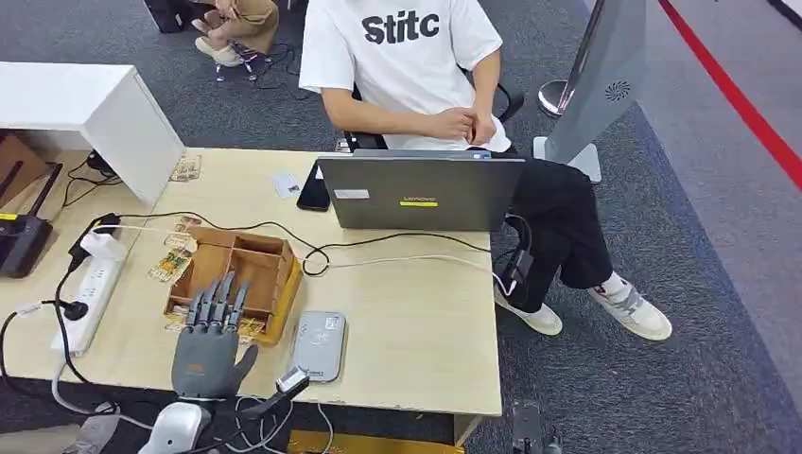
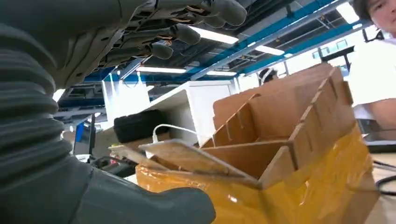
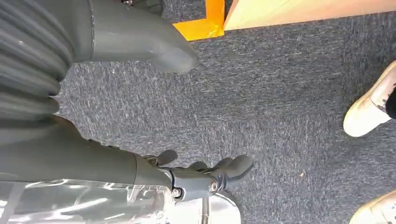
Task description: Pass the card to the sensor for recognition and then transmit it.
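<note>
My left hand (image 1: pixel 210 333) hovers over the near edge of a brown cardboard box (image 1: pixel 255 260) with dividers, fingers spread and holding nothing. In the left wrist view the fingers (image 2: pixel 187 32) stretch above the box (image 2: pixel 299 140), whose outside is wrapped in yellow tape, and a flat card (image 2: pixel 187 156) lies tilted on its near rim. The grey card sensor (image 1: pixel 319 345) lies flat on the table just right of the box. My right hand (image 3: pixel 140 46) hangs over the blue carpet, thumb apart from the fingers (image 3: pixel 219 172), with nothing in it.
A person in a white shirt (image 1: pixel 407 57) sits behind a grey laptop (image 1: pixel 421 194). A phone (image 1: pixel 314 189), a white card (image 1: pixel 286 183), loose cards (image 1: pixel 172 257), a power strip (image 1: pixel 90 293) and cables (image 1: pixel 397 241) lie on the wooden table (image 1: pixel 416 322). A white cabinet (image 1: pixel 85 104) stands far left.
</note>
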You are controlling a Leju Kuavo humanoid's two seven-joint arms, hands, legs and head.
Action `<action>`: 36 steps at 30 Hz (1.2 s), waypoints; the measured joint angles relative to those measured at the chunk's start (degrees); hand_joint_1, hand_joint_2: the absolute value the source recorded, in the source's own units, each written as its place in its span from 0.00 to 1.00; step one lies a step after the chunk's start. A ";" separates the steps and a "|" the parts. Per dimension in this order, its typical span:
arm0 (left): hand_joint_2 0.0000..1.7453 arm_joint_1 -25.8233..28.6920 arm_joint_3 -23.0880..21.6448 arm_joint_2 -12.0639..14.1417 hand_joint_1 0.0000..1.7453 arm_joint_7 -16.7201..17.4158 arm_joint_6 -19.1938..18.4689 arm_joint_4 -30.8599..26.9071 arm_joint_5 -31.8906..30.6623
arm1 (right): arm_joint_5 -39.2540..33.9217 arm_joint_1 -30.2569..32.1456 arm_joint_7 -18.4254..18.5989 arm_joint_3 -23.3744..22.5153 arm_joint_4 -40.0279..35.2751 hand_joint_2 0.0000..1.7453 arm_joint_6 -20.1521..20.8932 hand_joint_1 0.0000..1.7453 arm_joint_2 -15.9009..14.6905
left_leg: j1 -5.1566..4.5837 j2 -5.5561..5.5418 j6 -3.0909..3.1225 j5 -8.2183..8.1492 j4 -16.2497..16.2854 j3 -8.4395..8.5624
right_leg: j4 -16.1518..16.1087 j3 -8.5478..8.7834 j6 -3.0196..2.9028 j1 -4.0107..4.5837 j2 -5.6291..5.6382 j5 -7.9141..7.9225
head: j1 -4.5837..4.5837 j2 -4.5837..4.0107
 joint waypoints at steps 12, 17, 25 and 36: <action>1.00 -0.87 1.01 0.50 1.00 0.35 0.18 2.93 0.00 | 0.35 -0.04 0.04 0.00 0.00 1.00 0.00 0.00 0.00 | 0.00 0.00 0.00 0.00 0.00 -0.01 | 0.00 0.00 0.00 0.00 0.00 0.00 | 0.00 0.00; 1.00 -0.87 1.12 0.72 1.00 0.17 0.22 3.30 0.00 | 0.35 -0.04 0.04 0.00 0.00 1.00 0.00 0.00 0.00 | 0.00 0.00 0.00 0.00 0.00 -0.01 | 0.00 0.00 0.00 0.00 0.00 0.00 | 0.00 0.00; 1.00 -1.13 1.20 0.70 1.00 -0.86 0.31 3.35 -0.02 | 0.22 -0.05 0.02 0.00 0.00 1.00 0.00 0.00 0.00 | 0.00 0.00 0.00 0.00 0.00 0.00 | 0.00 0.00 0.00 0.00 0.00 0.00 | 0.00 0.00; 1.00 -5.03 3.10 0.72 1.00 -4.22 -1.90 -6.57 0.00 | 0.48 -0.21 0.39 0.00 0.00 1.00 0.00 0.00 0.00 | 0.01 -0.03 0.00 0.06 0.00 -0.01 | 0.01 0.01 0.00 0.01 -0.04 0.02 | 0.00 0.00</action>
